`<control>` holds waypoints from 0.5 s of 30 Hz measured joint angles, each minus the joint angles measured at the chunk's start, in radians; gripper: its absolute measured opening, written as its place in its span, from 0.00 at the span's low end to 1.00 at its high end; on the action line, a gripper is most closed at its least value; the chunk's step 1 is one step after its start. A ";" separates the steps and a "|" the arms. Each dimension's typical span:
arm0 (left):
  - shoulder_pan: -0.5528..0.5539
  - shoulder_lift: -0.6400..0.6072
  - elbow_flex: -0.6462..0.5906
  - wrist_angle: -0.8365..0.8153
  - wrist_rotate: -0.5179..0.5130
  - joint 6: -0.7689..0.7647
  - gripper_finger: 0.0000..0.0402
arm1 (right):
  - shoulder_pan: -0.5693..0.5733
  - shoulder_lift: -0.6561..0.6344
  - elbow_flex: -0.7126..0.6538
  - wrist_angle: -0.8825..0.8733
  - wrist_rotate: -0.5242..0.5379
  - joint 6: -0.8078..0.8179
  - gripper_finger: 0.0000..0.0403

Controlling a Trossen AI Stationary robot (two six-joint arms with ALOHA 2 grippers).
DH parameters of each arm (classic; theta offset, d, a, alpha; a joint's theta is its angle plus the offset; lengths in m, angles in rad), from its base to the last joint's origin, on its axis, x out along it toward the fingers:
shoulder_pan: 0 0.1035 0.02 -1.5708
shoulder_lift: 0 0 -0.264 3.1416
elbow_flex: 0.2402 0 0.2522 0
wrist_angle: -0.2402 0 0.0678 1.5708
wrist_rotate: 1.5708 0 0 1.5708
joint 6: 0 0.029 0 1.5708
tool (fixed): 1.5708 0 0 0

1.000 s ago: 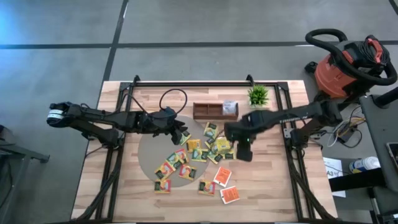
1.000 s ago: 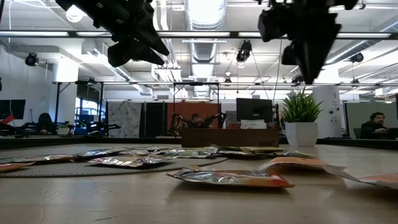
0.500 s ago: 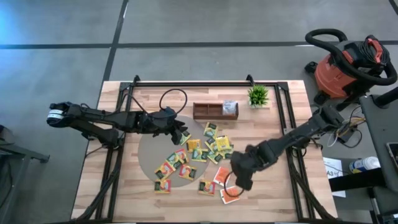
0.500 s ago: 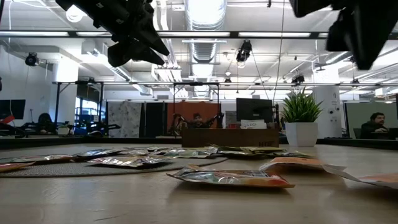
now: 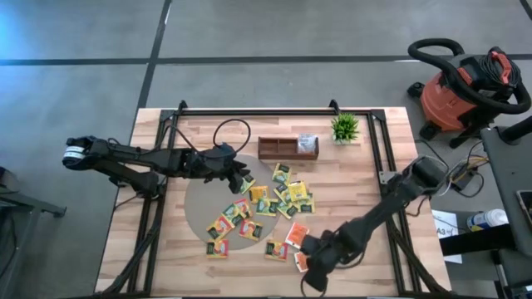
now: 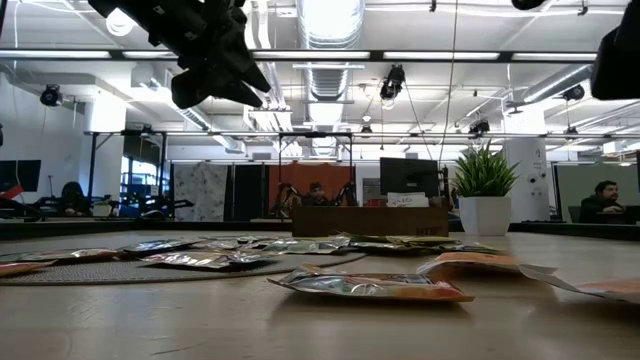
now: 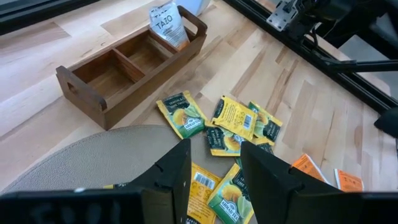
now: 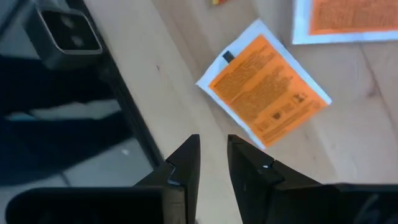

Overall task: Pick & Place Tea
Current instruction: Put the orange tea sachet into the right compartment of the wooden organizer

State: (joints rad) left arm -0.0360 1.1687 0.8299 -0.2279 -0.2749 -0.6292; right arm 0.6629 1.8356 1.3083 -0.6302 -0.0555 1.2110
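Several tea sachets [image 5: 266, 208], yellow, green and orange-red, lie flat in the middle of the table, some on a round grey mat [image 5: 204, 212]. One white-blue sachet [image 7: 166, 25] leans upright in an end compartment of the wooden tray [image 7: 127, 71]. My left gripper [image 5: 243, 179] hovers open above the pile's left side and is seen high above the table in the low view [image 6: 215, 70]. My right gripper [image 5: 312, 272] hangs over the table's near edge, beside an orange sachet [image 8: 267, 90]. Its fingers [image 8: 242, 165] stand a narrow gap apart and hold nothing.
A small potted plant [image 5: 345, 127] stands right of the tray [image 5: 288, 148] near the far edge. A dark metal frame [image 5: 386, 166] runs along the table's sides. A small camera block [image 8: 68, 34] sits at the near edge, close to my right gripper. A red vacuum cleaner [image 5: 465, 87] stands off the table.
My right gripper has swept from above the right side of the sachet pile toward the table's near edge, ending over the orange sachets there. In the low view it has left the picture to the upper right. No sachet has moved.
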 joint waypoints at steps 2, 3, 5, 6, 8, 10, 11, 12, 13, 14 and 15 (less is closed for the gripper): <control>0.000 0.000 0.000 0.000 0.000 0.000 0.33 | 0.007 0.043 0.040 -0.041 0.001 -0.058 0.19; 0.000 0.000 0.000 -0.001 0.000 0.000 0.33 | 0.012 0.065 0.061 -0.063 0.002 -0.092 0.19; 0.000 0.000 0.000 0.000 0.000 0.000 0.33 | 0.020 0.107 0.102 -0.122 0.004 -0.155 0.18; 0.000 0.000 0.000 -0.001 0.000 0.000 0.33 | 0.025 0.127 0.123 -0.144 0.005 -0.188 0.18; 0.000 0.000 0.000 -0.001 0.000 -0.011 0.33 | 0.034 0.163 0.161 -0.158 0.004 -0.246 0.18; 0.000 0.000 0.000 -0.003 0.002 -0.022 0.33 | 0.044 0.193 0.192 -0.149 0.004 -0.310 0.19; 0.000 0.000 0.000 -0.006 0.004 -0.025 0.33 | 0.046 0.206 0.206 -0.140 0.004 -0.334 0.20; 0.000 0.000 0.000 -0.010 0.008 -0.025 0.33 | 0.046 0.218 0.220 -0.139 0.007 -0.347 0.21; 0.000 0.000 0.000 -0.011 0.011 -0.025 0.33 | 0.046 0.228 0.234 -0.140 0.014 -0.353 0.23; 0.000 0.000 -0.001 -0.015 0.013 -0.025 0.33 | 0.046 0.234 0.246 -0.141 0.025 -0.357 0.24; 0.000 0.000 -0.001 -0.019 0.013 -0.025 0.33 | 0.046 0.241 0.258 -0.143 0.041 -0.359 0.26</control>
State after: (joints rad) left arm -0.0360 1.1690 0.8291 -0.2466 -0.2623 -0.6540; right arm 0.7090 2.0767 1.5659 -0.7736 -0.0143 0.8517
